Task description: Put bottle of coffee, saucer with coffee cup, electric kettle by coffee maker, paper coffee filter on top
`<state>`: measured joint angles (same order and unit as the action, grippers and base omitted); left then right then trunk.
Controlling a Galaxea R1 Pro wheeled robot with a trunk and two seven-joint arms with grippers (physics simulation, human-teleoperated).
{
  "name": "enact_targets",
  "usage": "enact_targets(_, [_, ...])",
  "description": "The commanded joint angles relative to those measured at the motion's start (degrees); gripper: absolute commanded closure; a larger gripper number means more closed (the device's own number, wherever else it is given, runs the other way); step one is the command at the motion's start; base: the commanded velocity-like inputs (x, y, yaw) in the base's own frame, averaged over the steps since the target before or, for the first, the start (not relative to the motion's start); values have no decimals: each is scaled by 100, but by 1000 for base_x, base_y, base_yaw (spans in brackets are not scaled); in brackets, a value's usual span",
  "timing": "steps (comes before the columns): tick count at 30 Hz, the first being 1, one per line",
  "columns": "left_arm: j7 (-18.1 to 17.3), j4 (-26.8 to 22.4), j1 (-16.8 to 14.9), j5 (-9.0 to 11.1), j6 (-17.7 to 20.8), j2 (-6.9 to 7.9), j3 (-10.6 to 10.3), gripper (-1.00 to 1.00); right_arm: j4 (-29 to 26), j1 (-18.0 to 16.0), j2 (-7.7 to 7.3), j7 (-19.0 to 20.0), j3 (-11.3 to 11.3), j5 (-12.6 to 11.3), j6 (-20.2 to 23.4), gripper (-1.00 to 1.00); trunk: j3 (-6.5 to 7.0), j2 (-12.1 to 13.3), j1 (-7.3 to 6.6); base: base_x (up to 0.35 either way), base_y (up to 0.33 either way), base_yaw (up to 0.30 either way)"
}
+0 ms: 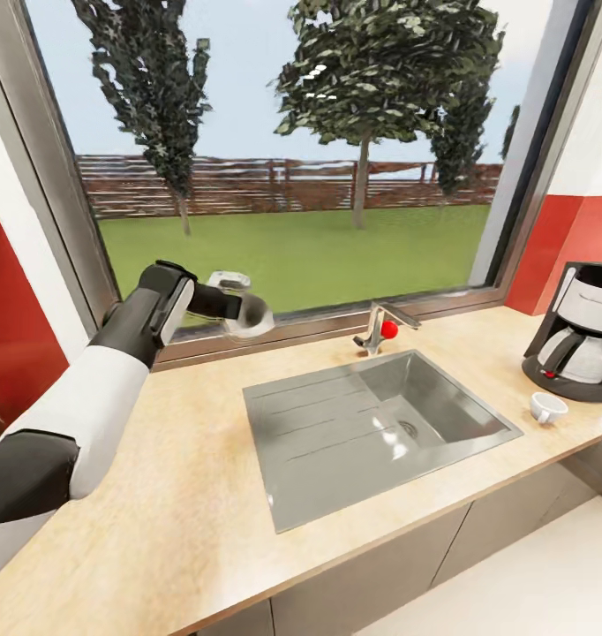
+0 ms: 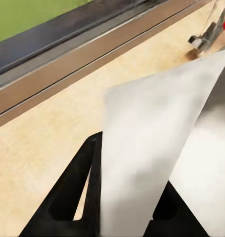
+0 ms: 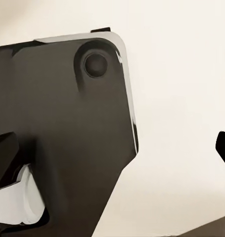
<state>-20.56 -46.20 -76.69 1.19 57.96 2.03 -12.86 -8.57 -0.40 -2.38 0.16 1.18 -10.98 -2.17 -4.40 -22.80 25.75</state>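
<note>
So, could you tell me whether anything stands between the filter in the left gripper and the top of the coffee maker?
Nothing tall does. The left gripper holds the paper coffee filter above the kitchen countertop by the window. Between it and the coffee maker lie only the sunken sink and its low faucet; the coffee cup sits in front of the machine.

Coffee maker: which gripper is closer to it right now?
Can't compare. The left gripper, holding a white sheet, is across the sink from the coffee maker; the right's position is unclear.
</note>
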Motion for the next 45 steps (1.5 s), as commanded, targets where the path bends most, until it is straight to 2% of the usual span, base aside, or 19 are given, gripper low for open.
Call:
enact_targets(1, [-13, 12, -85, -21, 28, -48, -22, 100, -35, -4, -3, 2, 14, -47, -20, -100, -14, -12, 4, 0, 0, -1])
enact_targets(6, [-18, 351, -513, -22, 61, -318, -23, 100, -93, -5, -7, -18, 12, -51, -21, -100, -14, -12, 4, 0, 0, 0])
enact_targets(7, [-18, 1062, -976, -19, 69, -474, -19, 100, -93, -4, -15, -23, 10, -51, -21, -100, -14, -12, 4, 0, 0, 0])
enact_targets(9, [-18, 1772, -1402, -15, 72, -597, -11, 100, -93, -4, -22, -24, 9, -53, -21, -100, -14, -12, 4, 0, 0, 0])
enact_targets(12, [-18, 2510, -1987, -12, 74, -798, 0, 100, -97, -5, -25, -24, 6, -54, -21, -100, -14, -12, 4, 0, 0, 0])
enact_targets(14, [-23, 2635, -2153, -8, 78, -846, 9, 100, -100, -4, -25, -24, 6, -54, -21, -100, -14, -12, 4, 0, 0, -3])
enact_targets(20, [-59, 2788, -2239, -5, 89, -826, 26, 100, -101, -4, -39, -24, 5, -54, -21, -100, -14, -12, 4, 0, 0, -188])
enact_targets(23, [-309, 3026, -2244, -6, 92, -820, 11, 100, -95, -5, -42, -24, 6, -53, -21, -100, -14, -12, 4, 0, 0, -285])
enact_targets(27, [-903, 3367, -2298, -38, 92, -826, -29, 100, -93, -4, -43, -24, 12, -46, -21, -100, -14, -12, 4, 0, 0, -296])
enact_targets(31, [-1057, 3626, -2365, -46, 106, -822, -31, 100, -86, -4, -43, -24, 14, -45, -21, -100, -14, -12, 4, 0, 0, -299])
enact_targets(35, [-1095, 4395, -2801, -45, 117, -759, -17, 100, -84, -4, -43, -24, 14, -45, -21, -100, -14, -12, 4, 0, 0, -300])
enact_targets(38, [-1104, 4737, -3192, -43, 135, -683, -7, 100, -84, -4, -43, -24, 14, -45, -21, -100, -14, -12, 4, 0, 0, -300])
enact_targets(43, [-1108, 4906, -4084, -48, 178, -662, -9, 100, -84, -4, -43, -20, 14, -45, -19, -100, -14, -12, 4, 0, 0, -300])
enact_targets(45, [-1110, 4916, -4193, -44, 186, -693, 35, 100, -84, -5, -43, -17, 14, -45, -18, -100, -14, -12, 4, 0, 0, -300])
